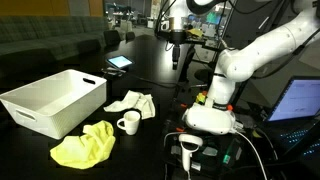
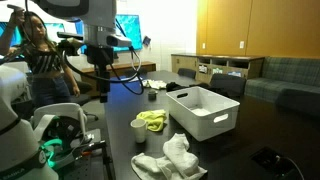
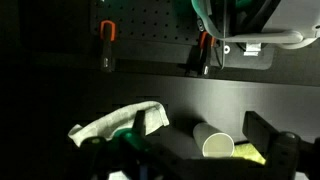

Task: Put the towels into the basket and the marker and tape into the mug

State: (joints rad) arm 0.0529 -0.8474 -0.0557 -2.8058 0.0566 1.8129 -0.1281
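Glossy white arm (image 1: 265,48) at the frame's right, with rounded segments, dark joint rings and a bulbous white base (image 1: 210,120). Its dark gripper (image 1: 176,58) shows at upper centre.

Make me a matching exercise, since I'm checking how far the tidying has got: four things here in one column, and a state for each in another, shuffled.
Things
1. white rectangular plastic basket
2. yellow cloth towel
3. small white ceramic mug
4. dark laptop

States
A. standing upright, opening up
B. lid raised, screen lit
C. lying bunched up outside the basket
D. open-topped, no towel seen inside

Pairs: 1-D, 2-C, 3-A, 4-B
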